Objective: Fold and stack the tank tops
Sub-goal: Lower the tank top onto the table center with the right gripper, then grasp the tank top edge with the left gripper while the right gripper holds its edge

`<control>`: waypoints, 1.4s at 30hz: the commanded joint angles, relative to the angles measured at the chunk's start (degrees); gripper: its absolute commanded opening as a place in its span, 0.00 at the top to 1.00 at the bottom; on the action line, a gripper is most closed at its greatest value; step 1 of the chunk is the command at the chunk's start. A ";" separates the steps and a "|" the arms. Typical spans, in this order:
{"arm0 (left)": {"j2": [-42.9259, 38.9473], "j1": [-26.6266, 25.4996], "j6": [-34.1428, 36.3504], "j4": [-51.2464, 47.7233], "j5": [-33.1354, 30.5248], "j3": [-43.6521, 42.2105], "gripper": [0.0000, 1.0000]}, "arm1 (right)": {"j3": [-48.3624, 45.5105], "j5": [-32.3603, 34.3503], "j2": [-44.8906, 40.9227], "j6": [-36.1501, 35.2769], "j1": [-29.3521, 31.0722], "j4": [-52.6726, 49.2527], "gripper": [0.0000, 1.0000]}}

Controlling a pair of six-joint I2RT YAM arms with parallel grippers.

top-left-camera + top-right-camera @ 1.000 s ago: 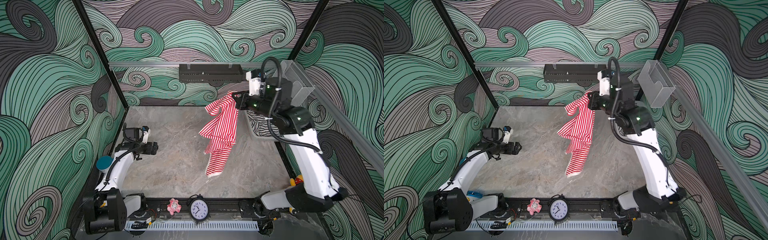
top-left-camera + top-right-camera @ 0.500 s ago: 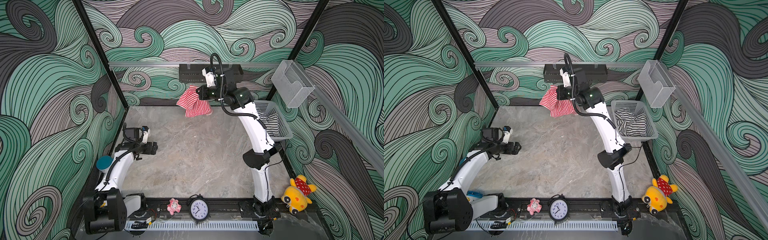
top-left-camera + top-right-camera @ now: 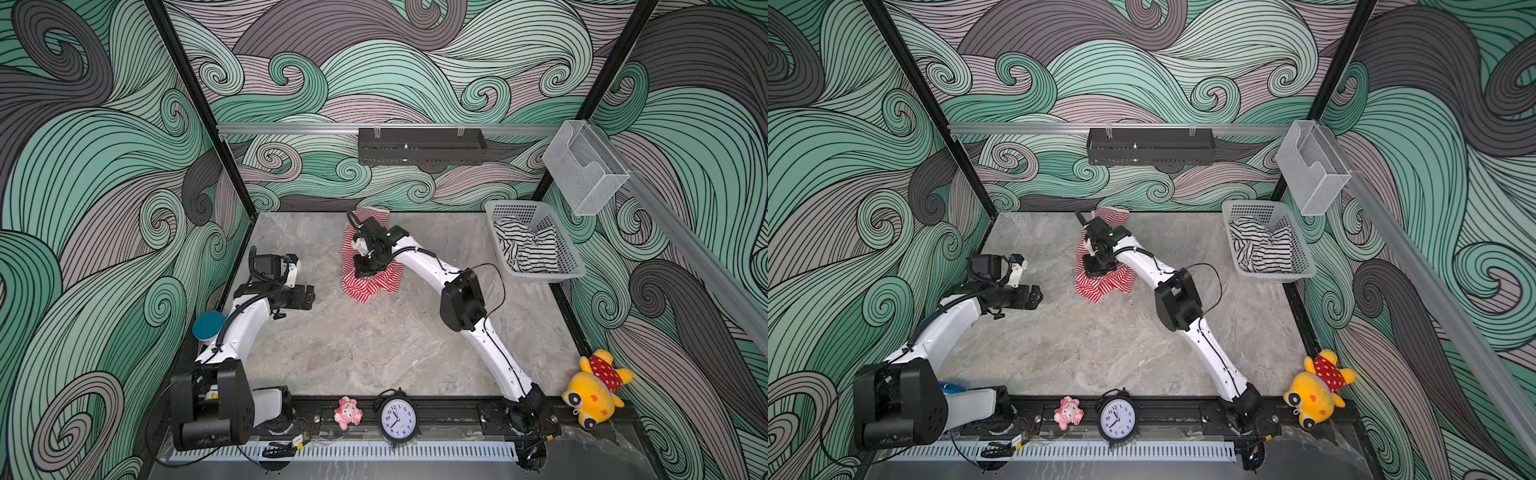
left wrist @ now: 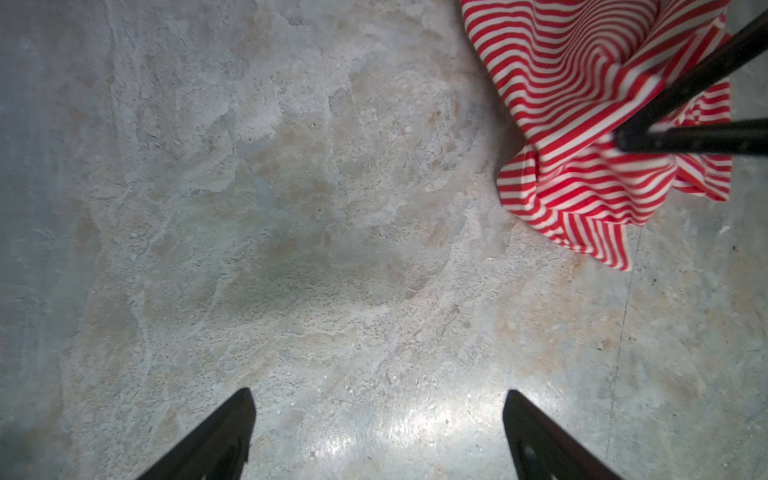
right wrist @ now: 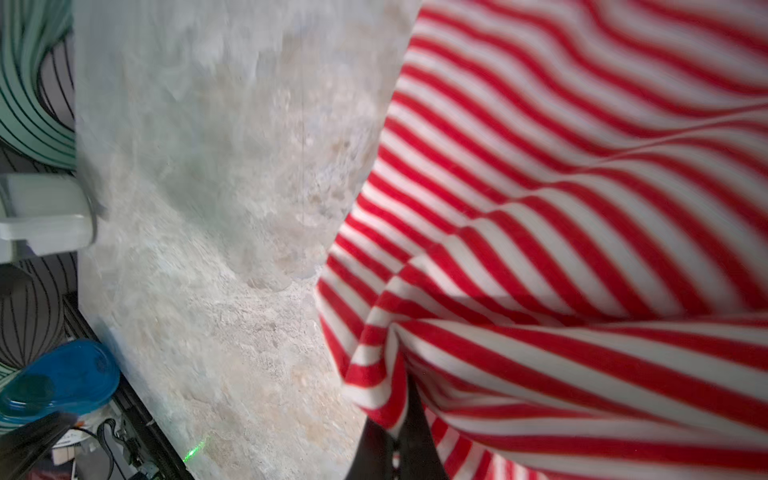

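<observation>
Your right gripper [image 5: 397, 432] is clamped tight on a fold of the red-and-white striped tank top [image 3: 372, 284], and cloth bunches around its fingers. The top lies crumpled on the table [image 3: 374, 345], toward the far middle, under that gripper. Your left gripper [image 4: 378, 399] hovers over bare table with jaws spread wide, holding nothing, near the red top but clear of it. The black-and-white striped tank top [image 3: 525, 249] sits heaped inside the white basket [image 3: 571, 259] at far right.
</observation>
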 commanded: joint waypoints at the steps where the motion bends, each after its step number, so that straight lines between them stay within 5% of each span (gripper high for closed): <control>1: 2.05 0.13 0.45 -0.67 1.24 2.01 0.04 | 5.80 -2.46 -0.26 1.95 0.08 -0.50 1.00; 4: 3.93 0.15 1.17 -1.15 3.41 2.28 0.04 | 5.87 1.72 0.97 2.77 0.13 -0.26 0.96; 9: 6.31 -0.57 2.20 -2.58 8.30 3.48 0.04 | -0.64 5.30 -4.80 1.16 0.12 0.30 0.37; 12: 7.24 -1.45 3.42 -2.87 11.79 3.76 0.04 | -16.90 7.24 -17.14 1.80 0.99 8.54 0.23; 17: 11.26 -5.22 2.60 -2.17 12.79 4.20 0.06 | -39.56 13.24 -31.89 10.02 -1.27 16.46 0.25; 24: 15.20 -10.04 2.30 -2.30 13.25 5.59 0.10 | -66.42 8.30 -40.24 21.21 -6.26 34.41 0.58; 42: 23.74 -14.79 -3.57 -4.19 9.08 11.17 0.17 | -75.23 1.97 -34.74 32.80 -6.20 52.59 0.71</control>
